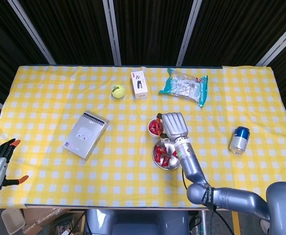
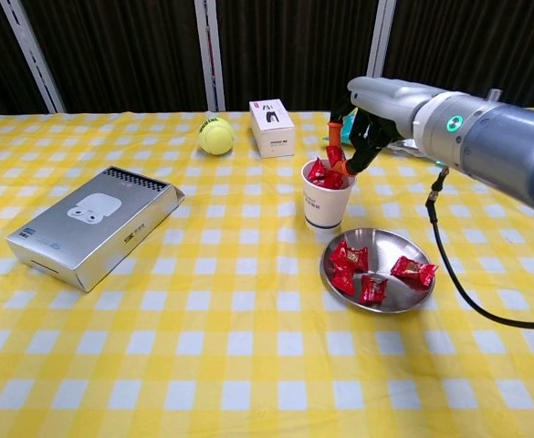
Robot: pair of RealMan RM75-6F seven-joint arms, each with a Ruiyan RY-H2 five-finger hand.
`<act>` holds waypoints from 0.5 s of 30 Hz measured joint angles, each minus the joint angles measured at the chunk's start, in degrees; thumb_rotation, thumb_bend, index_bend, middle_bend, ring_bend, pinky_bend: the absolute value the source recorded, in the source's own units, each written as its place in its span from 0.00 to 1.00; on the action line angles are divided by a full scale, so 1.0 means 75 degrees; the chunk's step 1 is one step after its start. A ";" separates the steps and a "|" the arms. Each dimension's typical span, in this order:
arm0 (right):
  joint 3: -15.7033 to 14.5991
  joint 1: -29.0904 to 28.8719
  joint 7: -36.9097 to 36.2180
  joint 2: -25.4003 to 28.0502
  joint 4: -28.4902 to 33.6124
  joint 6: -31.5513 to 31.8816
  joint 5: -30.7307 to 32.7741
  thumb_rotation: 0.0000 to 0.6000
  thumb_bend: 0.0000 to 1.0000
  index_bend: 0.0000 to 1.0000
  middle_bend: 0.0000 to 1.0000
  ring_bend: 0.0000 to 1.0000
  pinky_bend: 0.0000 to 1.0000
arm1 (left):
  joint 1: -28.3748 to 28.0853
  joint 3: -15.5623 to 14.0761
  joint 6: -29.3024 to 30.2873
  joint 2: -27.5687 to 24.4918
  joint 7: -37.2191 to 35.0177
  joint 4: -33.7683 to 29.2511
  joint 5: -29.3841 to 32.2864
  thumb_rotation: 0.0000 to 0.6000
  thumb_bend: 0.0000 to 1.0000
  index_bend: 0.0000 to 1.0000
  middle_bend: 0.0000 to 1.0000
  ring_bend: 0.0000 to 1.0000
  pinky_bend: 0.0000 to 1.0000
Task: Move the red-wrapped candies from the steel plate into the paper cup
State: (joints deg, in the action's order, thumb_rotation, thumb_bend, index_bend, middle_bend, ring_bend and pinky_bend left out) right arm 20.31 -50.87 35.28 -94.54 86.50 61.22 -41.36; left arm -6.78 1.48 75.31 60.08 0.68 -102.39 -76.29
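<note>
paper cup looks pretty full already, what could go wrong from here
1. The paper cup already holds candies up to its rim, and the right hand hovers over its mouth with a red candy at its fingertips; a dropped candy could bounce out onto the cloth.
2. The hand sits close to the rim, so a nudge might tip the light cup.
3. Four candies remain on the steel plate, which may not all fit.
</note>
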 measured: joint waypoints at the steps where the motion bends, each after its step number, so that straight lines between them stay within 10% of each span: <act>1: -0.0009 -0.0031 -0.0007 -0.0057 -0.0142 -0.0017 0.0015 1.00 0.50 0.44 0.82 0.92 1.00 | 0.0000 -0.0002 -0.0004 -0.0006 -0.0008 0.0000 -0.0002 1.00 0.00 0.00 0.00 0.00 0.00; 15: -0.0189 0.0006 -0.0041 0.0025 0.0046 0.0158 -0.0128 1.00 0.49 0.35 0.82 0.92 1.00 | 0.0007 -0.0012 0.0020 -0.0012 -0.0003 -0.0010 -0.0033 1.00 0.00 0.00 0.00 0.00 0.00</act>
State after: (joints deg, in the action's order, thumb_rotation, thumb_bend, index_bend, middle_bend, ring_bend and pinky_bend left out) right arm 18.89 -50.82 34.98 -94.35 86.85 62.41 -42.32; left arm -6.73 1.39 75.46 59.98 0.65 -102.47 -76.54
